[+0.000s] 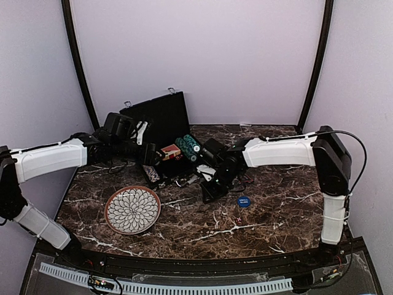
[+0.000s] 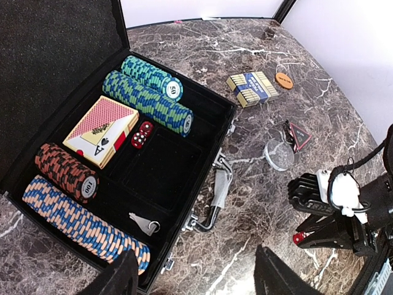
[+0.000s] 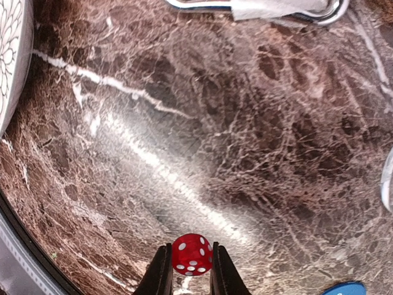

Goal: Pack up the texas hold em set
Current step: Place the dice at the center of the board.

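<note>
The black briefcase (image 2: 202, 132) lies open, lid up at the back (image 1: 161, 117). It holds green-blue chip rows (image 2: 147, 92), a red-black row (image 2: 66, 172), an orange-blue row (image 2: 80, 224), a red card deck (image 2: 101, 130), two red dice (image 2: 142, 134) and a key (image 2: 144, 223). My left gripper (image 2: 196, 276) is open and empty, above the case's front edge. My right gripper (image 3: 191, 264) is shut on a red die (image 3: 191, 253) just above the marble in front of the case; it also shows in the left wrist view (image 2: 310, 236).
A blue card deck (image 2: 252, 88), an orange button (image 2: 283, 80), a clear disc (image 2: 279, 153) and a small triangular piece (image 2: 299, 135) lie right of the case. A blue button (image 1: 244, 201) and a red die (image 1: 237, 220) lie nearer. The patterned plate (image 1: 132, 209) sits front left.
</note>
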Controlling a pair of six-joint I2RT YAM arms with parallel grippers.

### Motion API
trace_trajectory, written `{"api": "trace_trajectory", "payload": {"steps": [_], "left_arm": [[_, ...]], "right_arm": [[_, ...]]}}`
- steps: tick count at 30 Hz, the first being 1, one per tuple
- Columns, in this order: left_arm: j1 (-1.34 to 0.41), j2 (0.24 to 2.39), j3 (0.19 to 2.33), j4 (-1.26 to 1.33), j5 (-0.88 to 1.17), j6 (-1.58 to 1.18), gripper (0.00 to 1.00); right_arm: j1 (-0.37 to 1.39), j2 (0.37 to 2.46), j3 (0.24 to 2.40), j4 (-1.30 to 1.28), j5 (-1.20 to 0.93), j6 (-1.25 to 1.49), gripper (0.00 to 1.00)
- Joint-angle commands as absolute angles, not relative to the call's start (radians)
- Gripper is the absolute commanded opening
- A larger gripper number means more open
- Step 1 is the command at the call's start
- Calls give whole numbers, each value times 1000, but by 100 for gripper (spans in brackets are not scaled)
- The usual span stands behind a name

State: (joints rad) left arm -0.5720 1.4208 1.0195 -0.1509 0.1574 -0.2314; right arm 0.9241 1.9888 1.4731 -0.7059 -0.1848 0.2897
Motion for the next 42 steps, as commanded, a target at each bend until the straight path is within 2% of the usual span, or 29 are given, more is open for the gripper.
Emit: {"api": "trace_trajectory", "payload": {"steps": [1, 4, 24, 34, 42], "left_arm": [[-586, 1422, 996, -135, 164, -221, 66], [-595, 1431, 992, -131, 157, -217, 66], [-637, 1437, 987, -129, 151, -212, 67], [-660, 1437, 982, -125, 152, -212, 67], [-710, 1439, 940, -74, 189, -210, 67]], "right_arm": [[945, 1994, 1450, -687, -182, 303, 7], [945, 1999, 1441, -685, -181, 298, 13], [945, 2014, 1467, -698, -170, 279, 23], [943, 1969, 1459, -703, -159, 280, 36], [889, 1846, 1366, -658, -159, 314, 38]]}}
